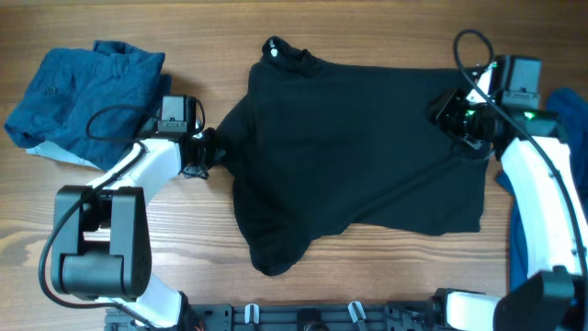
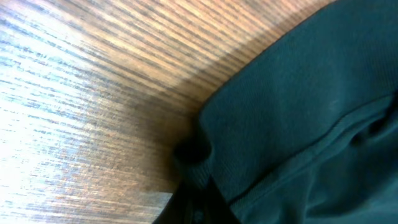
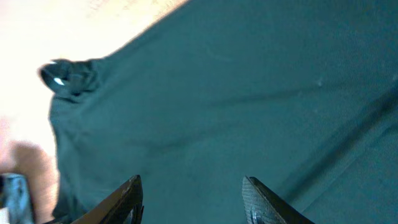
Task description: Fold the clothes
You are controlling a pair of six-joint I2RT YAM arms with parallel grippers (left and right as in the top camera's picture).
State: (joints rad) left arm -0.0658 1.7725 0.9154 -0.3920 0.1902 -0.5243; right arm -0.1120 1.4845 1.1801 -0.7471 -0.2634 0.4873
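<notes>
Black shirt (image 1: 358,147) lies spread over the middle of the worktop (image 1: 367,285), its left edge bunched to a point. Left end effector (image 1: 208,149) is clamped on that bunched edge; right end effector (image 3: 194,202) is part open, holding nothing, over the shirt's upper right part. Blue clothes pile (image 1: 83,92) sits at the far left.

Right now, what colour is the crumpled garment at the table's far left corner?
Blue. The crumpled garment shows best in the overhead view.
</notes>
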